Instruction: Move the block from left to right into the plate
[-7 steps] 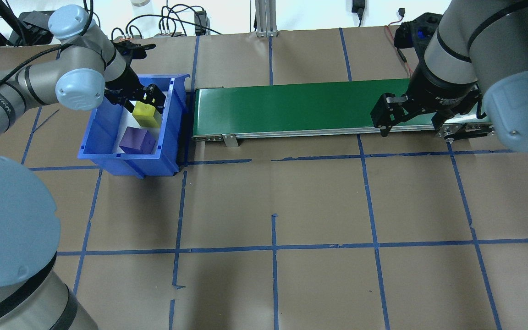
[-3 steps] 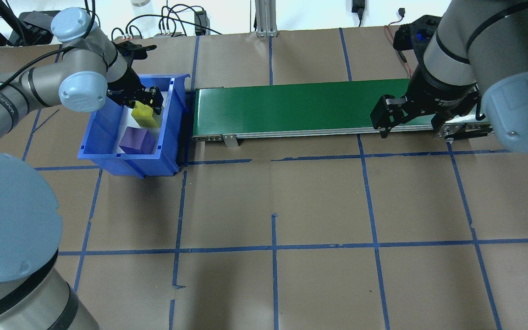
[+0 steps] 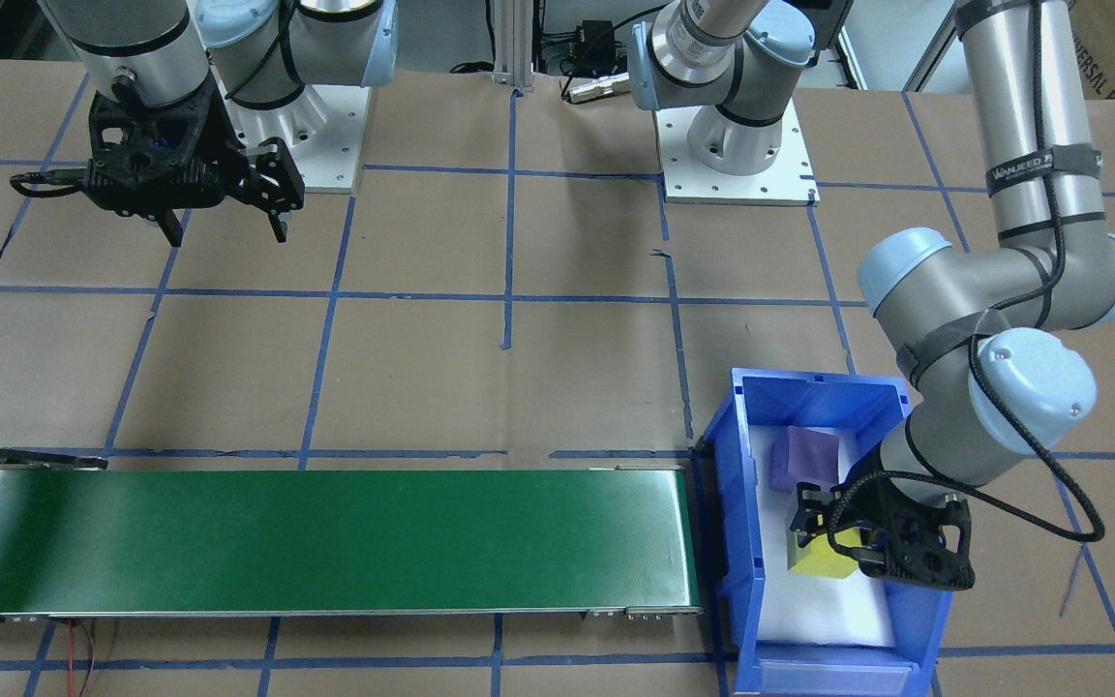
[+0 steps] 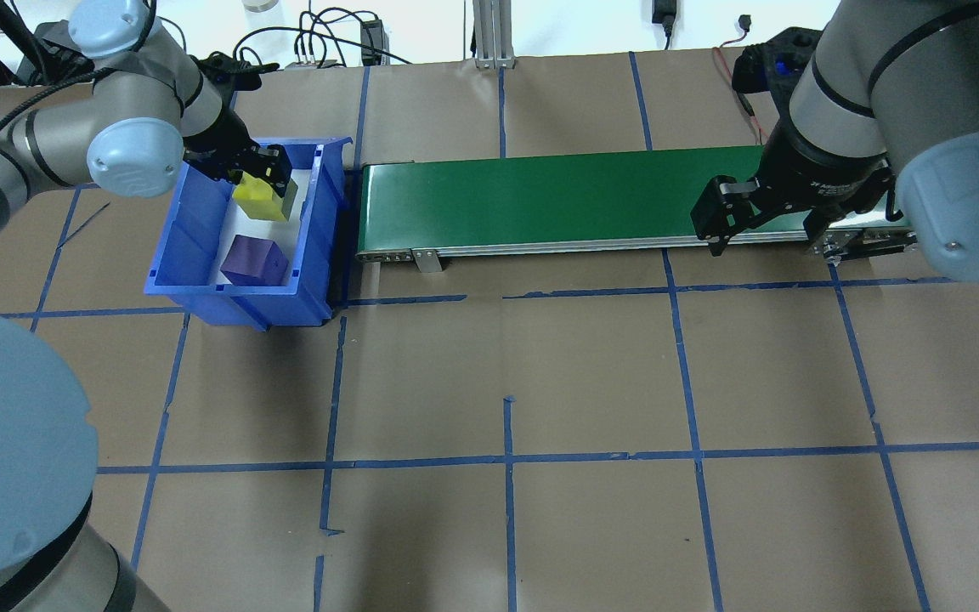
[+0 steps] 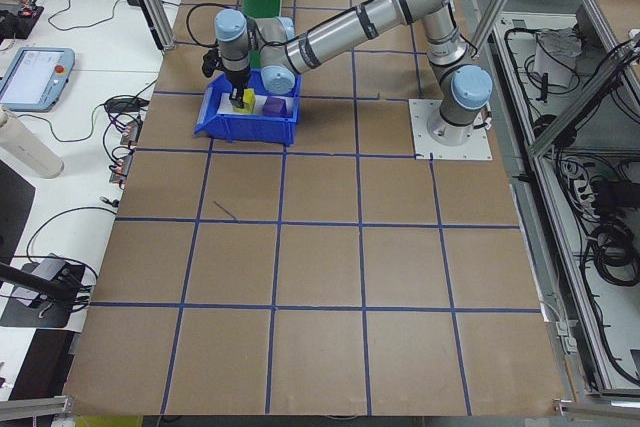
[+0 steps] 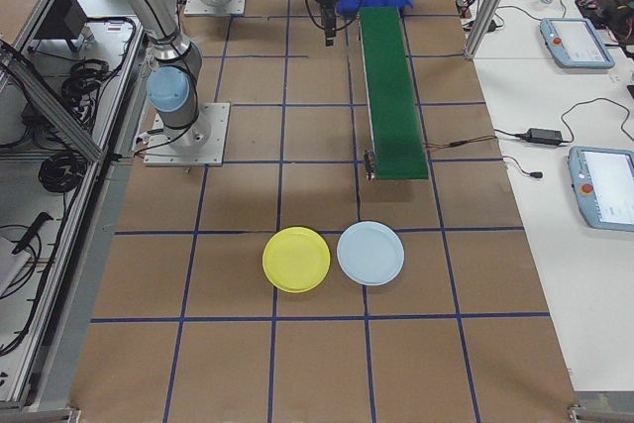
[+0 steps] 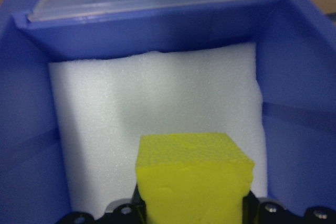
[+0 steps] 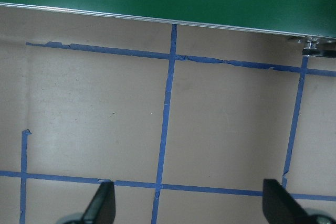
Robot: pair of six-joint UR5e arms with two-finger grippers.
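A yellow block (image 4: 258, 197) is gripped by my left gripper (image 4: 257, 180), which is shut on it inside the blue bin (image 4: 319, 246). It hangs slightly above the white foam lining (image 7: 157, 103). The left wrist view shows the yellow block (image 7: 194, 179) between the fingers. A purple block (image 4: 253, 259) lies in the bin nearer the robot. My right gripper (image 4: 766, 242) is open and holds nothing, high over the table beside the conveyor's right end. The yellow plate (image 6: 296, 259) lies on the table beyond that end of the conveyor.
A green conveyor belt (image 4: 557, 200) runs from the bin toward the right arm. A light blue plate (image 6: 369, 253) lies next to the yellow one. The bin's walls (image 3: 741, 542) close in around the left gripper (image 3: 833, 542). Operator desks with tablets line the far side.
My left gripper has risen with the yellow block and shifted slightly toward the bin's far left corner. The right arm has barely moved.
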